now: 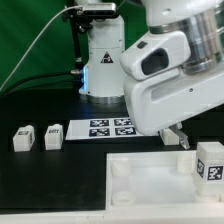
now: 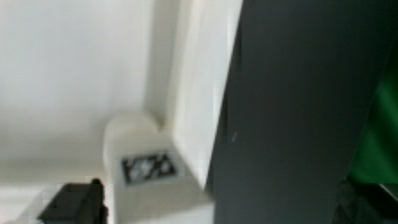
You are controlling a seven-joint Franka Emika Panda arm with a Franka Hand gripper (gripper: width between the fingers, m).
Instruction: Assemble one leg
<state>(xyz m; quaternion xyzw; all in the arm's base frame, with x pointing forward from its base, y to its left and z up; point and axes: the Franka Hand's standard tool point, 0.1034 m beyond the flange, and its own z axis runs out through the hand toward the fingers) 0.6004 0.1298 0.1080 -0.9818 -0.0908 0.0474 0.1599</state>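
Note:
A leg (image 1: 210, 162), a small white block with a square tag facing the camera, stands upright on the far right part of the large white square piece (image 1: 140, 185). Two more legs (image 1: 22, 138) (image 1: 53, 135) stand on the black table at the exterior view's left. My gripper (image 1: 179, 137) hangs under the white arm, well above the table beyond the square piece and beside that leg. In the wrist view the tagged leg (image 2: 153, 168) stands on the white piece next to one dark finger (image 2: 75, 203). The gripper (image 2: 222, 205) is open, its jaws far apart.
The marker board (image 1: 101, 128) lies on the table between the two left legs and the arm. The robot base (image 1: 103, 60) stands behind it. The square piece has round corner sockets (image 1: 121, 170).

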